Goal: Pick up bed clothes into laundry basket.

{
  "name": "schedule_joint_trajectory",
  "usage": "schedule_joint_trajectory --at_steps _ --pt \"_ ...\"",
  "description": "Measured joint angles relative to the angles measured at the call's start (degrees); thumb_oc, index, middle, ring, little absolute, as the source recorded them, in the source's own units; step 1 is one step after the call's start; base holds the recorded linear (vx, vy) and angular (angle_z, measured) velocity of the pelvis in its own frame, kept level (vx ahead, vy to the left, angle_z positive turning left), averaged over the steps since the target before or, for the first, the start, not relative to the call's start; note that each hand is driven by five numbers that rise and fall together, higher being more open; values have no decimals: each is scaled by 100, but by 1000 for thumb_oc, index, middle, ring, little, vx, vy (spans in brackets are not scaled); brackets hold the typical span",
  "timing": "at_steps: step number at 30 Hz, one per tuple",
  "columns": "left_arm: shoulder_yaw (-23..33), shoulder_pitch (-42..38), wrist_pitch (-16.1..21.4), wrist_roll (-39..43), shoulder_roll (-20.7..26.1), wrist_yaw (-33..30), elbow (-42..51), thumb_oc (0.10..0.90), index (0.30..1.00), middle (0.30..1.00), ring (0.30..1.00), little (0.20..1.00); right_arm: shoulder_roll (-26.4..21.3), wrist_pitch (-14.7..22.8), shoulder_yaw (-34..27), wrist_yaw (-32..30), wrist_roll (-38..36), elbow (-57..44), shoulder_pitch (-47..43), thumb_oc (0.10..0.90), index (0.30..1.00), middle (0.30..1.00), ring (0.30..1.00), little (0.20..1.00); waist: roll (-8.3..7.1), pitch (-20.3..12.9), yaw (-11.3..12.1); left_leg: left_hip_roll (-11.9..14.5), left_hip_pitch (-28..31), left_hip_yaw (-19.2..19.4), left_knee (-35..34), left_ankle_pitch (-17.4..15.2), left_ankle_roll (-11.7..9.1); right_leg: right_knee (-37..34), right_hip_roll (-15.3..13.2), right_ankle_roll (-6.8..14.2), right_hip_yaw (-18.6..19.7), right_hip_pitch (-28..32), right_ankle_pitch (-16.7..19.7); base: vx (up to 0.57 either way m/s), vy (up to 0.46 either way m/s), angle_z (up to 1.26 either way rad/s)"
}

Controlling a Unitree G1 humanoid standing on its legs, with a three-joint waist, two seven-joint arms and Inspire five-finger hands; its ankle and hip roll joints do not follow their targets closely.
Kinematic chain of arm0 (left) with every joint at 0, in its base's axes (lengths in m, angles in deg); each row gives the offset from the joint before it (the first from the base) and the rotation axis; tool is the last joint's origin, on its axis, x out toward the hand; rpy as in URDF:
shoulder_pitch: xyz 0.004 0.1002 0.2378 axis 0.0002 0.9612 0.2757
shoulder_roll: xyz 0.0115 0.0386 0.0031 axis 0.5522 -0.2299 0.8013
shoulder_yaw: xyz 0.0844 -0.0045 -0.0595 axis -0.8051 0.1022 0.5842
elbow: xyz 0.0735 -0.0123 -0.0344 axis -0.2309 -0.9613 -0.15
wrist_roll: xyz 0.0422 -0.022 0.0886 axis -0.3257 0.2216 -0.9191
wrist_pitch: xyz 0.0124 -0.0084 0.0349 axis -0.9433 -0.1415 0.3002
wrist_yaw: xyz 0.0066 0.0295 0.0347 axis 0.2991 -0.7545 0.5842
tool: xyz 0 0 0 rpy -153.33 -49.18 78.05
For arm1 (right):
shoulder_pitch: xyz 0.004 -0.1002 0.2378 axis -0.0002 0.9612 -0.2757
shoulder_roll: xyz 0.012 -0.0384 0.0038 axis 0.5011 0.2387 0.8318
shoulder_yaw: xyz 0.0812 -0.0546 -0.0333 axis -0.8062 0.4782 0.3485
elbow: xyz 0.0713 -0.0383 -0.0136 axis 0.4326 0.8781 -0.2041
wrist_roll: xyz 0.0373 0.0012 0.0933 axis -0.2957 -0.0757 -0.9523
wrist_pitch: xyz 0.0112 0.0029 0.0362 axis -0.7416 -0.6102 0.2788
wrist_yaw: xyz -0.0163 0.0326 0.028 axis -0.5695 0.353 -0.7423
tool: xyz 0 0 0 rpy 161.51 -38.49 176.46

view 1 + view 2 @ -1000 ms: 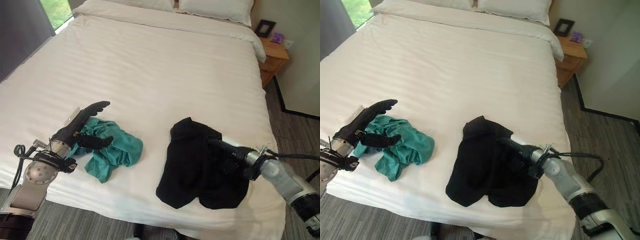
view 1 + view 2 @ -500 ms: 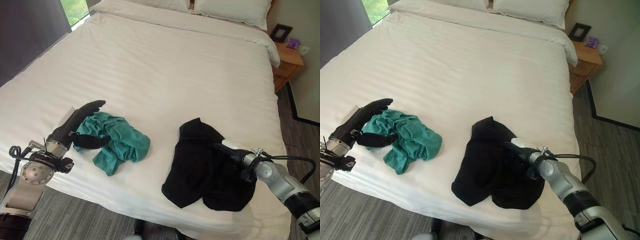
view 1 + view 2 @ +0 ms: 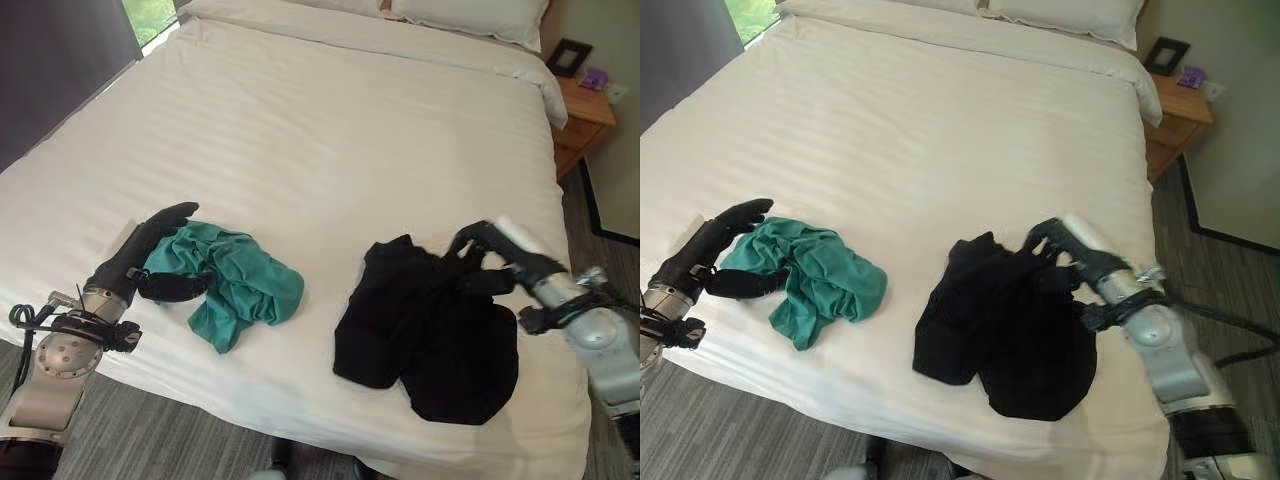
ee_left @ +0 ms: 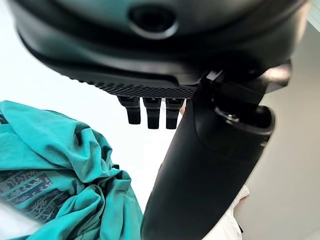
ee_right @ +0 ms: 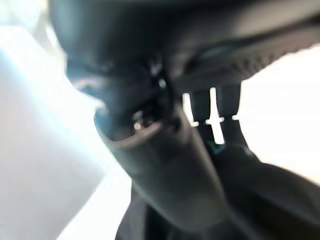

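Left hand (image 3: 140, 258) above the bed (image 3: 330, 130), fingers straight beside the teal garment (image 3: 235, 285), thumb above its edge, right hand (image 3: 500, 258) with fingers curled into the black garment (image 3: 430, 325)

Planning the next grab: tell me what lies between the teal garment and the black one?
Bare white bed sheet between the teal garment and the black garment, seen in both eye views.

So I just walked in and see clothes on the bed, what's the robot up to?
It is gathering clothes from the white bed. Its right hand is at the far edge of a black garment, fingers curled onto the cloth. Its left hand hovers beside a teal garment, fingers straight, thumb above the cloth. Both garments lie on the bed, near its foot.
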Motion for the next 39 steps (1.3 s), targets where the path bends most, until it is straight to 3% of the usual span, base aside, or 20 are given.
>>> schedule_joint_trajectory --at_steps 3,8,11,17,20,21,26,31,35,39 --pt "14 12 0 1 -63 -58 -11 800 900 900 900 900 -38 15 -633 -471 -739 189 8 400 300 300 300 300 -16 9 -55 13 25 63 -18 -27 3 0 6 0 50 -2 0 3 0 -10" --pt "24 104 1 1 -190 -84 -16 800 900 900 900 900 -293 56 -1136 -982 -1448 545 118 400 300 300 300 300 -79 40 -204 30 42 116 -20 -74 -9 0 13 0 125 -11 0 -4 2 -7" --pt "24 168 0 0 -291 -148 -34 800 900 900 900 900 -290 104 -1303 -1238 -1793 563 146 400 300 300 300 300 -80 41 -306 36 45 133 -20 -74 -3 0 14 0 137 -25 0 -11 8 -6" --pt "45 167 0 -232 -250 -176 -61 800 900 900 900 900 -250 142 -1355 -1243 -1987 547 442 400 300 300 300 300 -81 41 -282 53 49 163 -18 -60 -7 1 30 0 132 -28 0 -2 1 -1" --pt "121 174 -9 -619 124 -188 -208 800 900 900 900 900 -152 138 -1351 -1215 -1986 514 465 400 300 300 300 300 -76 41 -271 55 55 166 -18 -59 -9 1 29 0 133 -24 2 0 0 0" --pt "130 200 -9 -786 442 -185 -268 800 900 900 900 900 -113 137 -1351 -1212 -1986 514 470 400 300 300 300 300 -87 43 -272 64 54 167 -16 -61 -11 1 38 1 134 -24 3 0 0 0" --pt "676 202 -25 -1132 1229 -243 -457 800 900 900 900 900 -47 130 -1351 -1099 -2009 509 594 400 300 300 300 300 -87 44 -248 64 66 167 -16 -65 -14 2 36 1 133 -11 4 0 0 0" --pt "846 191 -23 -1214 1655 -229 -441 800 900 900 900 900 -30 119 -1319 -999 -2013 494 599 400 300 300 300 300 -69 41 -226 59 69 170 -17 -68 -15 1 31 1 135 -10 4 0 0 0" --pt "736 165 -18 -1111 1768 -98 -457 800 900 900 900 900 -30 118 -1221 -957 -2045 493 598 400 300 300 300 300 -70 41 -250 61 66 172 -14 -67 -15 2 34 2 135 -14 4 0 0 0" --pt "88 -86 -11 -994 1805 41 -557 800 900 900 900 900 -12 106 -986 -944 -2092 495 578 400 300 300 300 300 -68 41 -257 58 47 173 -8 -64 -19 2 32 1 134 -33 4 0 0 0"
